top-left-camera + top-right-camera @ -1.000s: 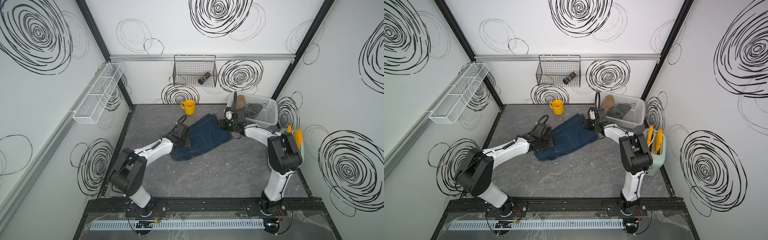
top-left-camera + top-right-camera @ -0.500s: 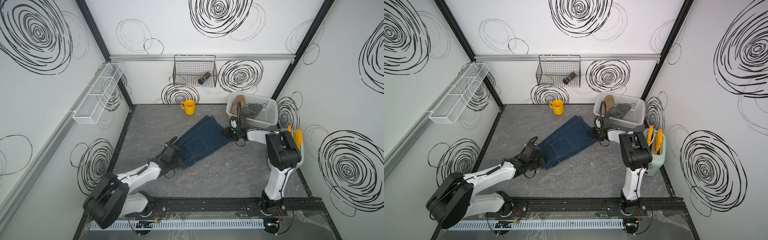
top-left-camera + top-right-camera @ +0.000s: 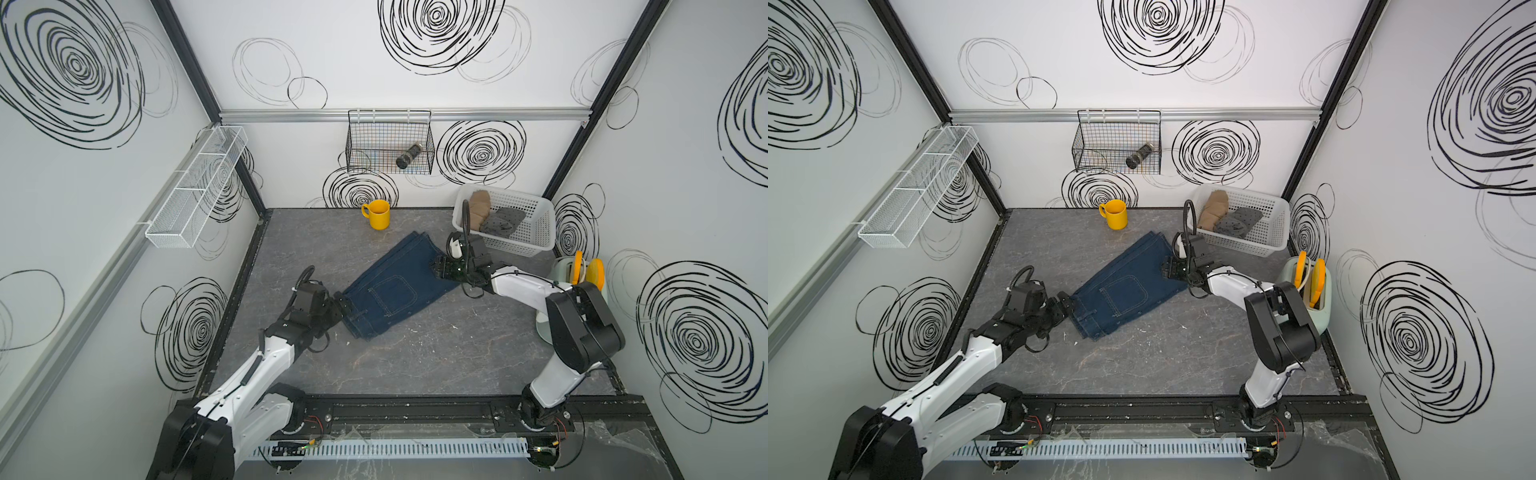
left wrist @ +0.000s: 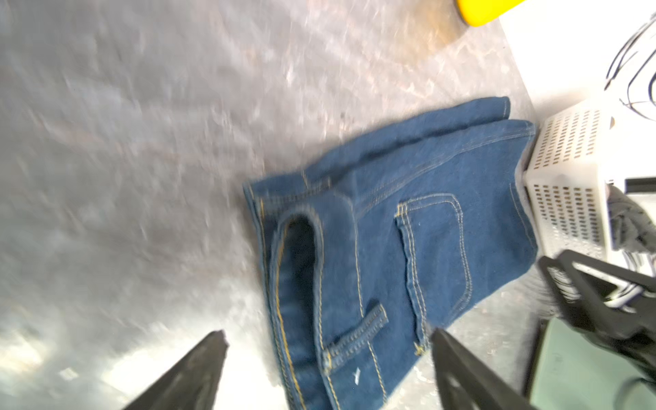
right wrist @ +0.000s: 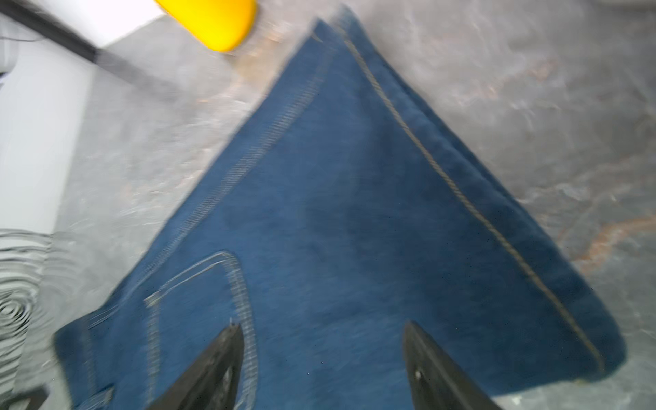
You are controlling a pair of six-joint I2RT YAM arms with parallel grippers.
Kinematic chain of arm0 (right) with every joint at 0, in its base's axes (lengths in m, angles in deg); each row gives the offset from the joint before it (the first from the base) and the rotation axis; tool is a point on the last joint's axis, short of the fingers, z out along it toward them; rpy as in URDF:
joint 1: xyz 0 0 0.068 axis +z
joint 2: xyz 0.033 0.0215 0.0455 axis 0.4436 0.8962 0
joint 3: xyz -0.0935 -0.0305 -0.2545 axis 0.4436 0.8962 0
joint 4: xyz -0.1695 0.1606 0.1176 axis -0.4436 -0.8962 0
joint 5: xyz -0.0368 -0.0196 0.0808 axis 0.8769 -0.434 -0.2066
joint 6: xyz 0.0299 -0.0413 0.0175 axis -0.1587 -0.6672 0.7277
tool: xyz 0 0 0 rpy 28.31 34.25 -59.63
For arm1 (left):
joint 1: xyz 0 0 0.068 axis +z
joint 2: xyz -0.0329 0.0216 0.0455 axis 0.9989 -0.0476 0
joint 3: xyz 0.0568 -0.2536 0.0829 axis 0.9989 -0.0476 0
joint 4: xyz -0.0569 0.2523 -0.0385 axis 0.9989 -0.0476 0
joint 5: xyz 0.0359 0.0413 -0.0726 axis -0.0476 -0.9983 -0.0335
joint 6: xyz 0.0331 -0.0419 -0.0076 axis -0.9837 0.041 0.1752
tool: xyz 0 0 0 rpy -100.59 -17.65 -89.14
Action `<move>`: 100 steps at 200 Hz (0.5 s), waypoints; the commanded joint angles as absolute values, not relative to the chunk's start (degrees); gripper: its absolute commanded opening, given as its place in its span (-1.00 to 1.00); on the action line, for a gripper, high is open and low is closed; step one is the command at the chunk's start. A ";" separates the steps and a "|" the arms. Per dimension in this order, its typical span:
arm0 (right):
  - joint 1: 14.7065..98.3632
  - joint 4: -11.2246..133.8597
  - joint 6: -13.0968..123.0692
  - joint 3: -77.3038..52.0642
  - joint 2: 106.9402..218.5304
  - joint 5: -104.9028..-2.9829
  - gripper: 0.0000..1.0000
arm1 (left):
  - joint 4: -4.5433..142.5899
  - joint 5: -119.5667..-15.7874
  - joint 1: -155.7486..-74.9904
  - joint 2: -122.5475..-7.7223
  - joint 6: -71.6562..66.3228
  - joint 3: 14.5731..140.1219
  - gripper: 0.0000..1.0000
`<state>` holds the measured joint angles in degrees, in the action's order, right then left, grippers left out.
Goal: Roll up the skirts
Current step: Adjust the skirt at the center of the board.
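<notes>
1. Skirt of dark blue denim w/ stitched pocket (image 3: 395,286) lies flat on grey table (image 3: 415,365), long axis diagonal.
2. Left gripper (image 3: 341,305) at waistband end, jaws spread, empty.
3. Right gripper (image 3: 437,268) over side edge nr hem, jaws spread, empty.

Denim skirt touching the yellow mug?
Apart. Both top views show a strip of bare grey table between the yellow mug and the nearest corner of the denim skirt.
</notes>
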<state>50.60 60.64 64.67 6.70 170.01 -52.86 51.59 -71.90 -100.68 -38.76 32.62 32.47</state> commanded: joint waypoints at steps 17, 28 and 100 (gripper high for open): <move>51.99 54.82 64.66 7.97 167.27 -52.21 0.47 | 54.46 -63.75 -99.32 -44.42 30.36 32.12 0.93; 53.15 54.30 64.93 8.60 166.16 -53.05 0.48 | 57.95 -62.31 -98.98 -46.03 32.49 30.32 0.93; 63.80 65.59 67.16 1.91 175.77 -63.66 0.24 | 68.59 -66.67 -97.30 -55.07 37.07 27.92 0.17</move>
<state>60.55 59.70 65.72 7.25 169.07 -58.54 61.60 -65.19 -98.21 -53.32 34.29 29.59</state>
